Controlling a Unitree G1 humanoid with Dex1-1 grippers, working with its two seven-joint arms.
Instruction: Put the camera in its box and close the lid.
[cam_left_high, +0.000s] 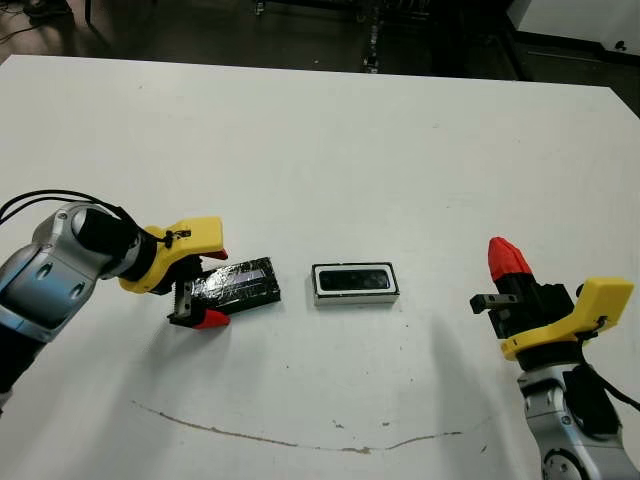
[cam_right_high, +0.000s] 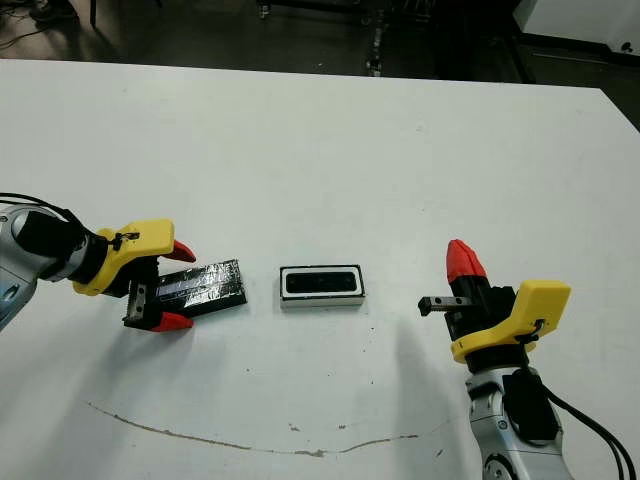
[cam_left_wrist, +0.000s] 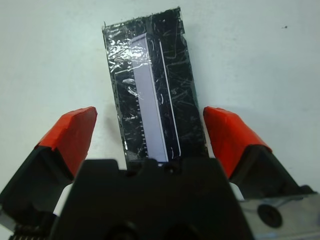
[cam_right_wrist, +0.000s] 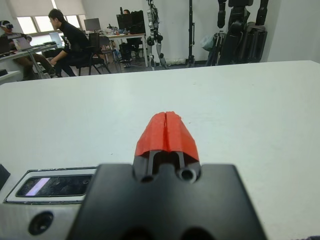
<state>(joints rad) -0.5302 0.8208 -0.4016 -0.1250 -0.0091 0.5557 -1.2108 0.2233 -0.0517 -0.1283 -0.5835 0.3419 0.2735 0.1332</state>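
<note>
The box (cam_left_high: 356, 298), a small white-rimmed tray, lies at the table's middle, and the flat black camera (cam_left_high: 354, 280) fills its inside. Left of it the lid (cam_left_high: 240, 282), a wrinkly glossy black slab with a pale stripe (cam_left_wrist: 150, 60), lies flat on the table. My left gripper (cam_left_high: 212, 286) is open, one red finger on each side of the lid's near end, with a gap on both sides. To the right of the box, my right gripper (cam_left_high: 508, 258) is shut on nothing and held above the table. The right wrist view shows the box (cam_right_wrist: 12, 197) off to one side of its fingers.
A thin brown scratch line (cam_left_high: 300, 440) curves across the white table near its front edge. In the right wrist view, people (cam_right_wrist: 70, 40) sit at desks beyond the table's far edge, with stands and equipment behind them.
</note>
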